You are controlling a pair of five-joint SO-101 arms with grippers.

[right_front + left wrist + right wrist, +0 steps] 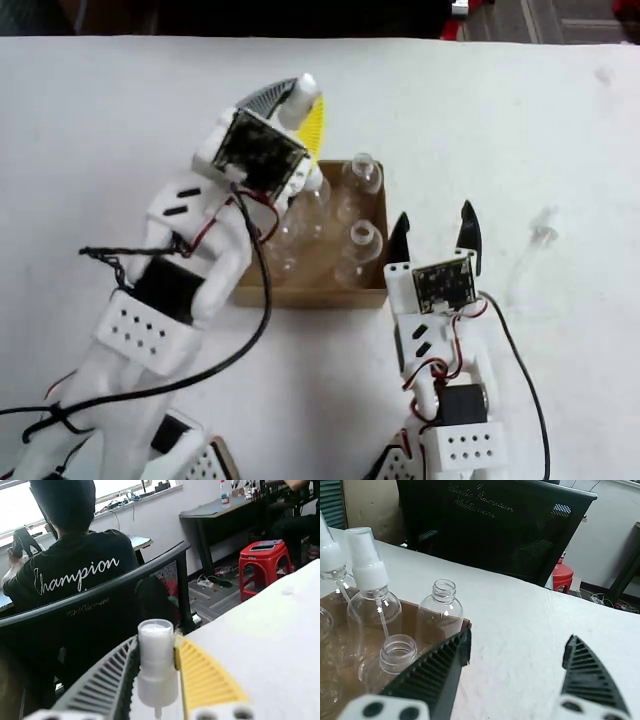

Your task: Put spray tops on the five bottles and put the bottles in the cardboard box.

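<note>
A white desk (100, 100) ends at a black mesh office chair (100, 615). Past the chair, a red plastic stool (264, 560) stands on the grey floor (220, 600), near a dark table (220, 510) set against a pale wall (160, 520). Daylight enters through windows (15, 505) above the sill.

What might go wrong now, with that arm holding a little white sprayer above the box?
The white plastic spray top, pinched by its sides in the left gripper, may slip, so its thin tube could miss the neck of a clear open bottle. Pushing down might topple bottles crowded in the brown cardboard box. The open right gripper, close beside the box, might nudge it.
</note>
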